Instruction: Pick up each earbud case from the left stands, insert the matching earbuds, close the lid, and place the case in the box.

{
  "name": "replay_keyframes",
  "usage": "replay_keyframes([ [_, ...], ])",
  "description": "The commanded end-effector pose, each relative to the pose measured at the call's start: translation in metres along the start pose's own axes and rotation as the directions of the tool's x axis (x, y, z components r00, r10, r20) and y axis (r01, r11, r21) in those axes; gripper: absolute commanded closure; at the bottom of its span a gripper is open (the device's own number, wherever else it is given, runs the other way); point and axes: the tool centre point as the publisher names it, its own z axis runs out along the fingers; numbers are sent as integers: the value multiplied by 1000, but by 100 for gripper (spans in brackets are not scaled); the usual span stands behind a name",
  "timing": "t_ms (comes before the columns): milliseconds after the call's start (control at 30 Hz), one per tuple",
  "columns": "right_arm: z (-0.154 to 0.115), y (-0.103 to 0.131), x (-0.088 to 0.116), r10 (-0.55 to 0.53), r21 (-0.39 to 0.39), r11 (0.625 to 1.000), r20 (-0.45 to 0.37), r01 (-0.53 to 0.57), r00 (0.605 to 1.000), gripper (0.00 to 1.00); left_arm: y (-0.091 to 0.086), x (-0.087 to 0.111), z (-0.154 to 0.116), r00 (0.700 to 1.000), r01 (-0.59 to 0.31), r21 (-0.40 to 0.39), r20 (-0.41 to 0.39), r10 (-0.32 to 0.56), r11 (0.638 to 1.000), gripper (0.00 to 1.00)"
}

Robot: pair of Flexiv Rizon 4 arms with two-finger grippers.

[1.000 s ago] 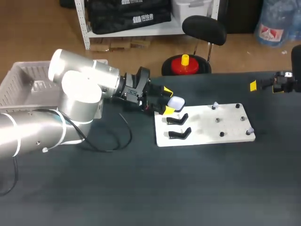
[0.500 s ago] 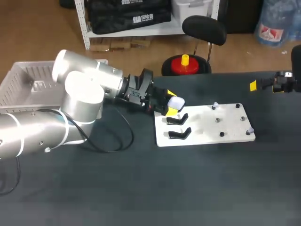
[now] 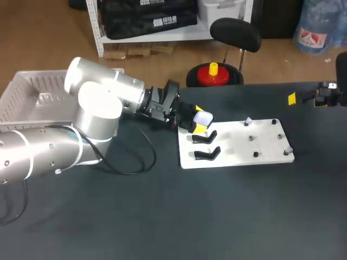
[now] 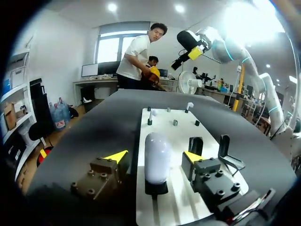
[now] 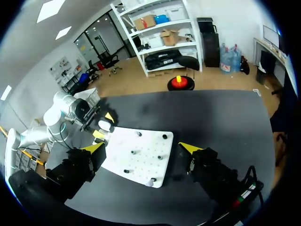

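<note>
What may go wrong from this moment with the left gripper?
The left gripper is open around the case; closing unevenly may push it off its stand. The case looks smooth and rounded, so it may slip when lifted. One finger is close to an empty stand and may bump it.

Left arm (image 3: 81,124): fat silver-white cylinders, a thin black cable (image 3: 155,157) looping beside it; black, screw-studded end effector (image 4: 154,159) with yellow tips.
</note>
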Motion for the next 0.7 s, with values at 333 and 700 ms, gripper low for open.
replay_keyframes([
  [333,1,0,0,0,-1,1000,0,0,1000,0,2,0,2,1000,1,9,-3,-1,1000,37],
  [700,1,0,0,0,-1,1000,0,0,1000,0,3,2,2,1000,7,10,-1,-7,1000,51],
])
